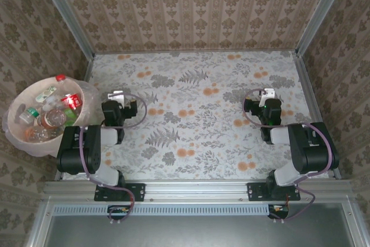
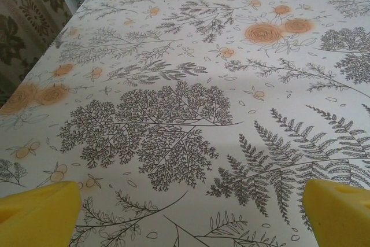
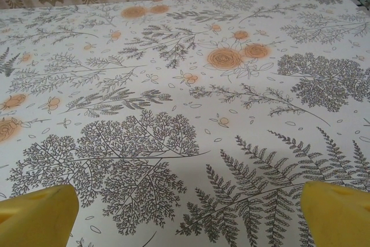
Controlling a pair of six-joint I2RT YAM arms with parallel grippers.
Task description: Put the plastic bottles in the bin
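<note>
1. The large round pale pinkish-beige tub lined with a clear plastic bag (image 1: 13, 121) stood at the left edge of the flower-and-fern-patterned worktop (image 1: 196, 114). Every small clear plastic drink bottle (image 1: 49, 114) I could make out lay inside it, so the task looked all but done.
2. Chief risk, as I judged it: the left gripper (image 1: 118, 99) and its folded arm sat just beside the tub's right wall. I could not tell whether they touched. A careless swing to the left might shove or tip the tub and spill the heap.
3. A second risk: one red-capped bottle (image 1: 60, 77) rode high at the tub's far rim, above the rest. A knock to the tub might roll it out over the edge.
4. The loose bag lining could also snag on a finger reaching in.
5. Left jaws: spread wide, the yellow pads (image 2: 40, 212) at the two lower corners of the left wrist view. Only bare patterned worktop lay between them — they gripped and touched nothing.
6. Right jaws: likewise wide apart on the right gripper (image 1: 266, 95), its yellow pads (image 3: 37, 215) far to either side. They were empty, well apart from the tub and facing the far wall.
</note>
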